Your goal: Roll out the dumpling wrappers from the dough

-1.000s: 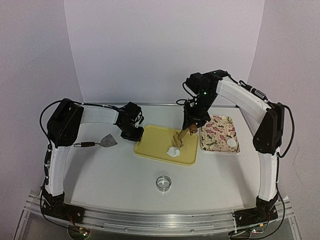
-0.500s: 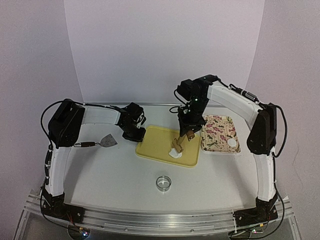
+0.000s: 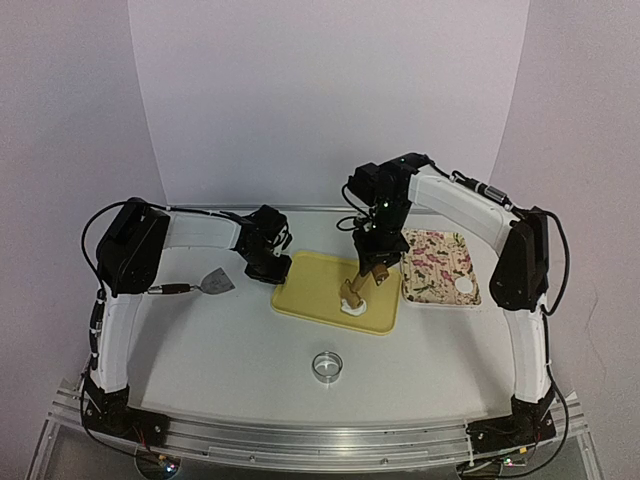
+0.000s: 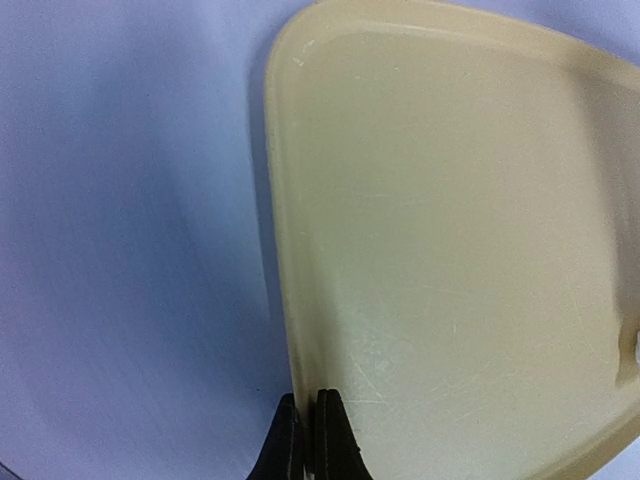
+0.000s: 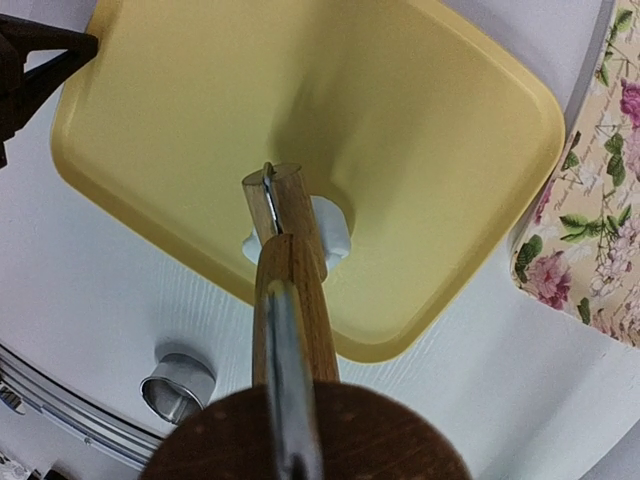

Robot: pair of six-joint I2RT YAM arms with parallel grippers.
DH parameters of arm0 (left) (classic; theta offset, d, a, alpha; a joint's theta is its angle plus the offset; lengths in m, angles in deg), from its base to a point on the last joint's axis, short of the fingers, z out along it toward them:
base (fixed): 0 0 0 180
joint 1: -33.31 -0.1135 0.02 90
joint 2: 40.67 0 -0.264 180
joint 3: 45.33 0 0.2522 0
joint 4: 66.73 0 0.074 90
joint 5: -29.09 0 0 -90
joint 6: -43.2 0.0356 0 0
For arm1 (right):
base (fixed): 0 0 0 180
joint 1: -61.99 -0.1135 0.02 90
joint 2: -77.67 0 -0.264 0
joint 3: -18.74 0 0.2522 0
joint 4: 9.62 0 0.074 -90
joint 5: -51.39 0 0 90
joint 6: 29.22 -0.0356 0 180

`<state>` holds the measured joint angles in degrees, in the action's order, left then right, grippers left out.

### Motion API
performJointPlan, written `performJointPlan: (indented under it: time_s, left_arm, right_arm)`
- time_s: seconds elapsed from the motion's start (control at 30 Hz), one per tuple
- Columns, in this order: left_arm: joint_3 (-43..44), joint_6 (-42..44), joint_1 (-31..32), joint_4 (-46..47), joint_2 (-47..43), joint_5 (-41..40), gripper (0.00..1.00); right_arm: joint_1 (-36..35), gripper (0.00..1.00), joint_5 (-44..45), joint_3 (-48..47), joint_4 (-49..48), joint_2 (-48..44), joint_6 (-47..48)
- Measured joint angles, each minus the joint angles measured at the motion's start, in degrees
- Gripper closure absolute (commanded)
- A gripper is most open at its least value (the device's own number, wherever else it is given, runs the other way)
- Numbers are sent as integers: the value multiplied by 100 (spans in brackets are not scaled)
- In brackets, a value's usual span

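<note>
A small lump of white dough (image 3: 353, 308) lies near the front edge of the yellow tray (image 3: 315, 285). My right gripper (image 3: 380, 258) is shut on a wooden roller (image 3: 361, 283), held steeply with its roller end pressed on the dough. In the right wrist view the roller (image 5: 290, 290) covers the middle of the dough (image 5: 337, 227); my own fingers are hidden behind its handle. My left gripper (image 3: 272, 268) is shut on the yellow tray's left rim (image 4: 285, 330), fingertips (image 4: 309, 400) pinching it. One flat white wrapper (image 3: 462, 286) lies on the floral tray (image 3: 430, 265).
A shiny ring cutter (image 3: 327, 365) stands on the table in front of the yellow tray and also shows in the right wrist view (image 5: 178, 385). A metal spatula (image 3: 205, 284) lies left of the left gripper. The floral tray sits right beside the yellow tray.
The right arm has swung left and the roller has tipped more upright onto the dough. The yellow tray has shifted slightly right. The left gripper still holds the rim.
</note>
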<state>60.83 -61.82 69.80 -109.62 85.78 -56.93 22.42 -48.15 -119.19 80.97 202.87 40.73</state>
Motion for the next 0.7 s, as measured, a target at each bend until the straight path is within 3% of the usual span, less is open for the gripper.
performJointPlan:
  time_s: [0.7]
  left_arm:
    - [-416, -37, 25, 419, -187, -65, 100]
  right_arm:
    - [-60, 100, -102, 426, -336, 10, -128]
